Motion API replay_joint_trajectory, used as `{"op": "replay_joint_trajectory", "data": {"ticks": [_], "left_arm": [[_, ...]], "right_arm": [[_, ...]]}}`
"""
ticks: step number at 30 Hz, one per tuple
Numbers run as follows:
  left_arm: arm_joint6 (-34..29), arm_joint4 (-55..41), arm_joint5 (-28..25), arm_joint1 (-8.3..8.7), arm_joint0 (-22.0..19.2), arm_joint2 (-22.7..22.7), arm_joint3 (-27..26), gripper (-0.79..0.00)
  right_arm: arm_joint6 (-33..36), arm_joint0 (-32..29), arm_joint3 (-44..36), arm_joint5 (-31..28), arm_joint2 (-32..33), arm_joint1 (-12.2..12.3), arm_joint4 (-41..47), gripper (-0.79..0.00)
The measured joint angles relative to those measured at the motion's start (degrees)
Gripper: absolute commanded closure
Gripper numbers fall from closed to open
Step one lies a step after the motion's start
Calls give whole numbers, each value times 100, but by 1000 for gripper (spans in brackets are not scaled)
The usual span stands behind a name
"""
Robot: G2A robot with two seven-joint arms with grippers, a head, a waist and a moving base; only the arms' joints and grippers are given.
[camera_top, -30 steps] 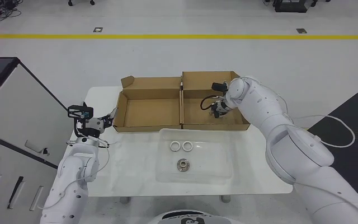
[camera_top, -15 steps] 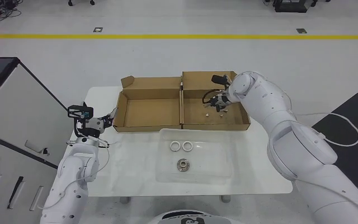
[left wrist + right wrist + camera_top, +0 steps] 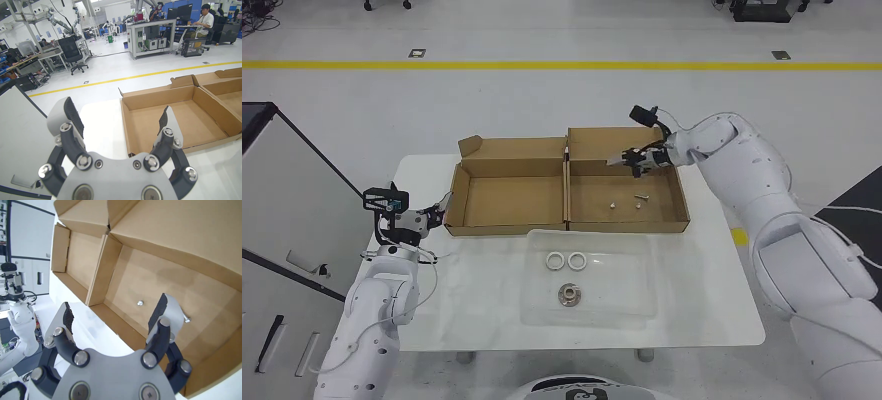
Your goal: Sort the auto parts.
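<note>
1. The right end effector (image 3: 630,160) hangs over the far side of the right box (image 3: 592,195), fingers spread wide with nothing between them.
2. Three small metal parts lie on that box's floor, near each other but apart: two short studs (image 3: 613,205) and a bolt (image 3: 641,197).
3. The left box (image 3: 512,195) holds nothing.
4. Three parts are unsorted in the clear tray (image 3: 622,285) on the bench (image 3: 692,290): two white rings (image 3: 566,261) side by side, and a round metal disc (image 3: 567,294) nearer the robot.
5. The left end effector (image 3: 432,215) sits by the left box's outer wall, also wide open and empty.
6. The step in hand looks like the right arm drawing back out of the box.
7. To go to the tray next, the right arm should rise above the box's near wall before crossing, so it does not snag the cardboard.
8. It should come straight down on one ring, straddling the band, so the neighbouring ring is not nudged.
9. The rings and disc lie flat, so the fingertips likely need to reach almost to the tray floor before closing.
</note>
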Motion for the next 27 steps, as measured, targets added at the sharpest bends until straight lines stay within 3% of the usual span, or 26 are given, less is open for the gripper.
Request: {"op": "replay_joint_trajectory", "data": {"ticks": [5,10,20,27], "left_arm": [[0,0,0,0,0,0,0,-785],[0,0,0,0,0,0,0,-785],[0,0,0,0,0,0,0,-785],[0,0,0,0,0,0,0,-785]], "right_arm": [[452,-290,-774,-142,495,376,278,-785],[813,-850,-1961,89,1068,767,401,-785],[1820,-2608,-4544,680,2782,1509,1002,-785],[2164,-3403,-5127,703,3530,1813,1941,-785]]}}
